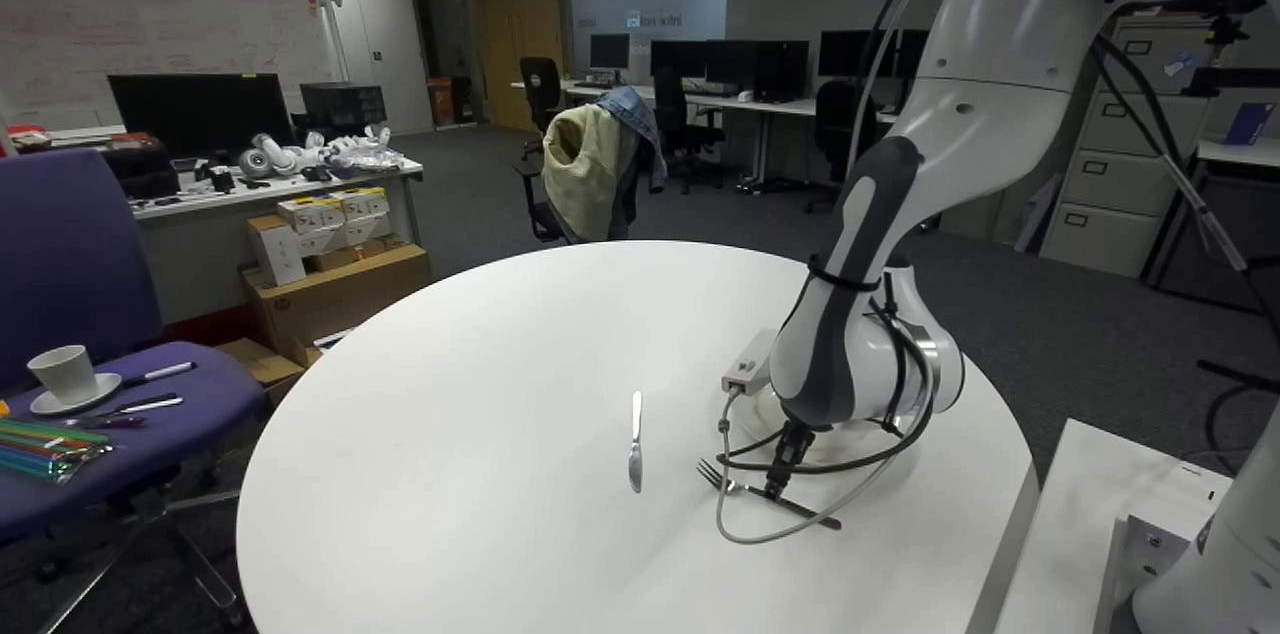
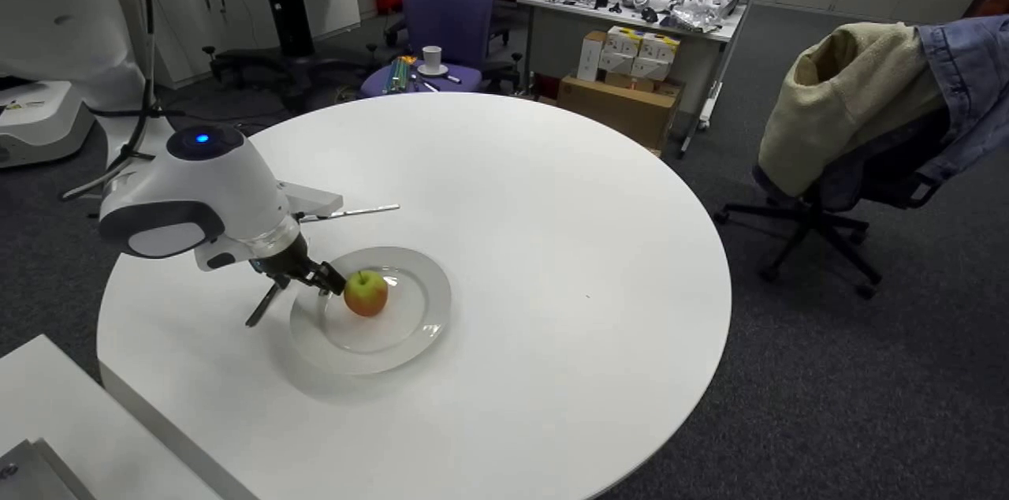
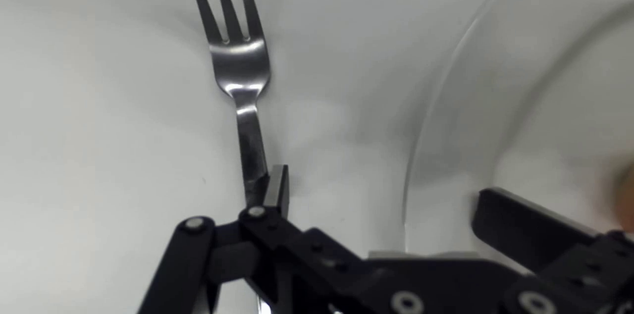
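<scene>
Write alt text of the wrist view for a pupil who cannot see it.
A black pincer stands open, one finger overlapping the handle of a metal fork on a white table, the other overlapping a pale plate. Part of an apple, blurred, shows at the right edge.

A shiny, three-tined metal fork [image 3: 241,65] lies on the table [image 3: 99,130] beside the plate [image 3: 460,148].
</scene>
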